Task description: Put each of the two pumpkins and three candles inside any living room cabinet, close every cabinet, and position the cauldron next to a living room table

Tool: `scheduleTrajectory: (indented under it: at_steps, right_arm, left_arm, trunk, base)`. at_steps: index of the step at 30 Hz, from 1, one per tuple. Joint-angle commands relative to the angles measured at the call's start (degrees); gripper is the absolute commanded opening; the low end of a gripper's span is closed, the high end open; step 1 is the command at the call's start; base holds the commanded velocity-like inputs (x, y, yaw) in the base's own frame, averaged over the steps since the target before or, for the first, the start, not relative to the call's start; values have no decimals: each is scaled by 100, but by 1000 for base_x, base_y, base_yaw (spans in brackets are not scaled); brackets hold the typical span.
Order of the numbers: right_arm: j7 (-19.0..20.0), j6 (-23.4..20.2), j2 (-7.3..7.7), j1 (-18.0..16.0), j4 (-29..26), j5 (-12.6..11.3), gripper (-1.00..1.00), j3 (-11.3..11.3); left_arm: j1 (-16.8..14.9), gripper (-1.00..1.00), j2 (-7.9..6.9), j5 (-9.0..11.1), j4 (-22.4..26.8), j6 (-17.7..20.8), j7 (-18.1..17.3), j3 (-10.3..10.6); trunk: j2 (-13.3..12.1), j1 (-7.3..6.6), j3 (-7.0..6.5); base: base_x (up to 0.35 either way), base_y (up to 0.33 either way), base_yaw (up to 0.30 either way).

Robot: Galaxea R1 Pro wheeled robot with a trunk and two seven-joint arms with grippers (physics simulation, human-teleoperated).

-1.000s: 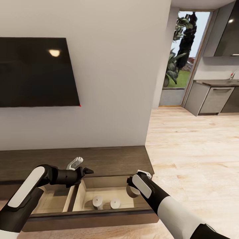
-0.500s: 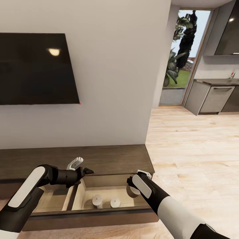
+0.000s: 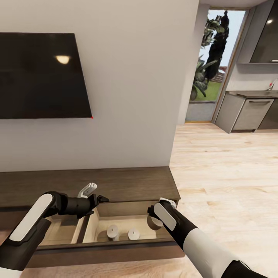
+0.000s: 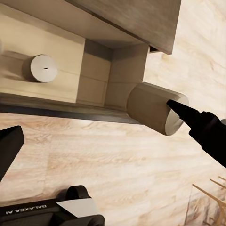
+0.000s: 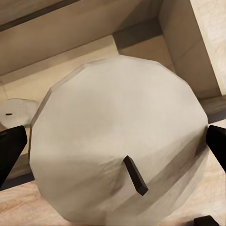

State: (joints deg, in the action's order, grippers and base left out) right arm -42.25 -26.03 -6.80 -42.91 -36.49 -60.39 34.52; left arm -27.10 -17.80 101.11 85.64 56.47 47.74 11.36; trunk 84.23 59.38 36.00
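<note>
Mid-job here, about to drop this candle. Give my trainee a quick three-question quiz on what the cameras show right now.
1. True or false: the drawer of the cabinet is open.
2. How many candles already stand inside the drawer? A) none B) two C) three
3. Fill in: the right gripper is holding a ____.

Key
1. True: it is pulled out, its inside showing.
2. B: two stand upright side by side, the second beside the first.
3. Candle: in the left wrist view it hangs over the drawer's right end, and the left gripper is empty.
</note>
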Motion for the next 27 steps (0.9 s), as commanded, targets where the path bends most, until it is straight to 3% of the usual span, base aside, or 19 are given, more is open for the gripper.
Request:
scheduleTrajectory:
  at_steps: [1,27]
  right_arm:
    - [-38,-16,3,-7,-7,-26,-100,22]
    - [-134,-25,-23,-7,-7,-26,-100,20]
  left_arm:
    - [-6,100,-4,57,5,-5,60,6]
    - [-6,100,2,58,5,-5,60,33]
  trunk:
    - [45,22,24]
    - [1088,593,491]
  base:
    - [0,0,0]
    - [0,0,0]
